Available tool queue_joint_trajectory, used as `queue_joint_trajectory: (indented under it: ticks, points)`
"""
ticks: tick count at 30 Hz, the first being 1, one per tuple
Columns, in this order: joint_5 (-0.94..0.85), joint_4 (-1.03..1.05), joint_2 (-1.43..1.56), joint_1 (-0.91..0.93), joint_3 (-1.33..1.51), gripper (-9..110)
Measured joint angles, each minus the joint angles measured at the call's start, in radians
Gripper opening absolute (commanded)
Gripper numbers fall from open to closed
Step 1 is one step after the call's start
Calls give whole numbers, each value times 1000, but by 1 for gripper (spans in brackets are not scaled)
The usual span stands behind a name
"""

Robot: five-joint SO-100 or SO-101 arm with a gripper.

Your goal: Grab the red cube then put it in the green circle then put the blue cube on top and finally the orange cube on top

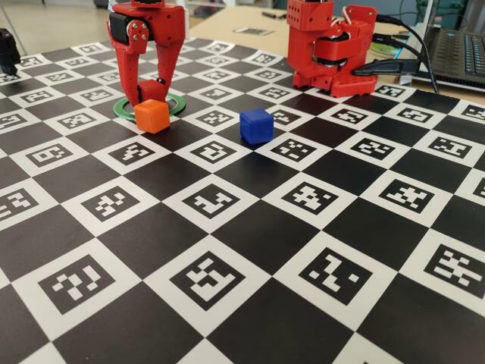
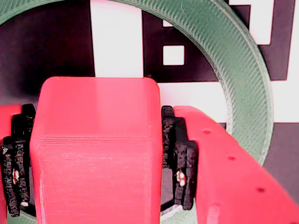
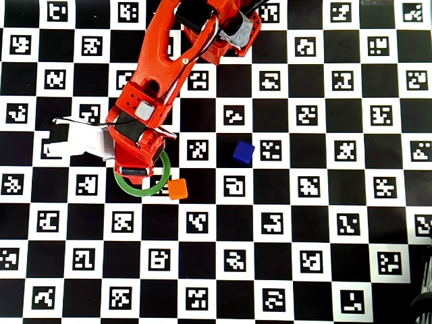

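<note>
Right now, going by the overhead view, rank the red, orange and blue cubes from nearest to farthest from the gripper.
1. Red cube: between the gripper's fingers, over the green circle; hidden under the arm in the overhead view.
2. Orange cube: just outside the circle's lower right edge.
3. Blue cube: farther right and slightly up, alone on the board.

Checkerboard mat [image 1: 250, 227] of black squares and white squares, each white square bearing a black coded marker, covering the tabletop. Laptop [image 1: 458, 53] at the far right corner. Black cables [image 1: 413, 38] beside it; a dark object [image 1: 7, 49], possibly a stand, at the far left edge.
</note>
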Motion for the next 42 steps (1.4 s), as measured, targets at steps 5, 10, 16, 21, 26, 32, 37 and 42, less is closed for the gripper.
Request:
queue_joint_trajectory:
  ticks: [5,10,16,21,26,32,37,42]
  points:
    - [2,0,-8,0,-2,10]
    - [2,0,-8,0,-2,19]
    - [2,0,-9,0,-2,25]
    - [8,0,-9,0,-2,31]
    - [28,0,-9,0,-2,37]
    - [49,86,-9,0,-81,40]
    - [58,264,-9,0,-256,40]
    - [57,482,-8,0,-457,40]
